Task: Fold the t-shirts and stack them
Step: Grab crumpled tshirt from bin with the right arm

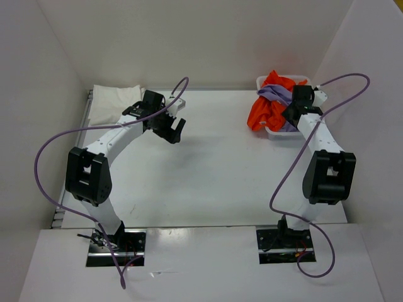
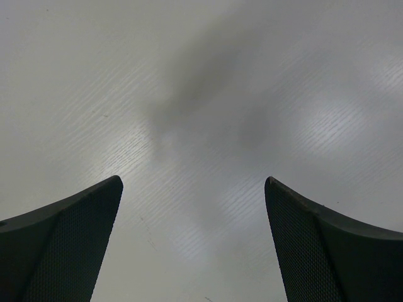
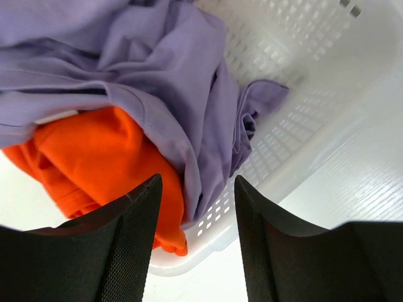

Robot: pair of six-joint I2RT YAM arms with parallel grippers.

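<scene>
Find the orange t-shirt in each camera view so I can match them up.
Top external: orange t-shirt spills over the left side of the white mesh basket, at far right.
Left wrist: not in it, only tabletop.
Right wrist: lower left, under the lavender t-shirt.
Shared landmark: the white mesh basket, in top external and right wrist.

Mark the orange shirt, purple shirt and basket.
orange shirt (image 3: 94, 151), right wrist view, bunched middle.
purple shirt (image 3: 157, 63), right wrist view, upper folds.
basket (image 3: 296, 53), right wrist view, bare mesh wall.
</scene>
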